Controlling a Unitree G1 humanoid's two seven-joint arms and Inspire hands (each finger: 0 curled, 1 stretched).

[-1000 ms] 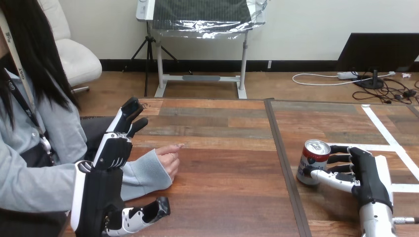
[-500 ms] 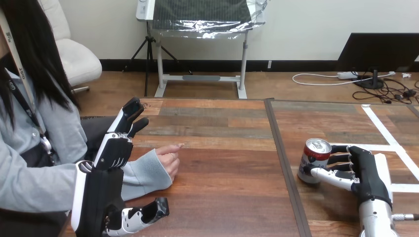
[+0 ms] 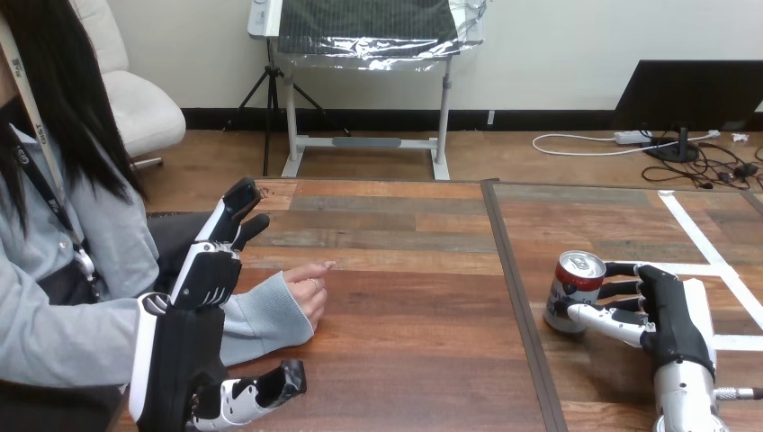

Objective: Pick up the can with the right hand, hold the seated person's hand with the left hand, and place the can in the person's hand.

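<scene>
1. Silver on top, red and white on the side: can [image 3: 572,295] on the wooden table [image 3: 405,270], right of the dark seam [image 3: 513,288] and left of the white tape [image 3: 697,236].
2. Standing on its base, top leaning a little toward the right hand [image 3: 670,315].
3. Right hand low over the table, entering from the lower right, palm turned to the can.
4. Fingers [image 3: 621,289] stretched to the left, only slightly bent, tips touching the right side of the can, one above the other.
5. Thumb [image 3: 603,319] reaching forward lower down, tip against the lower front of the can; can pinched between thumb and fingers, base on the wood.
6. Left hand [image 3: 205,279] at the left side of the table, raised in front of the person's grey sleeve [image 3: 261,315].
7. Fingers there straight, pointing away up the table; thumb spread wide below, near the bottom edge; nothing held. Cannot tell whether palm and sleeve touch.
8. Person's hand [image 3: 306,286] resting on the table just right of the left hand, loosely curled, apart from those fingers and that thumb.
9. Can well apart from the person's hand, with the seam between them.
</scene>
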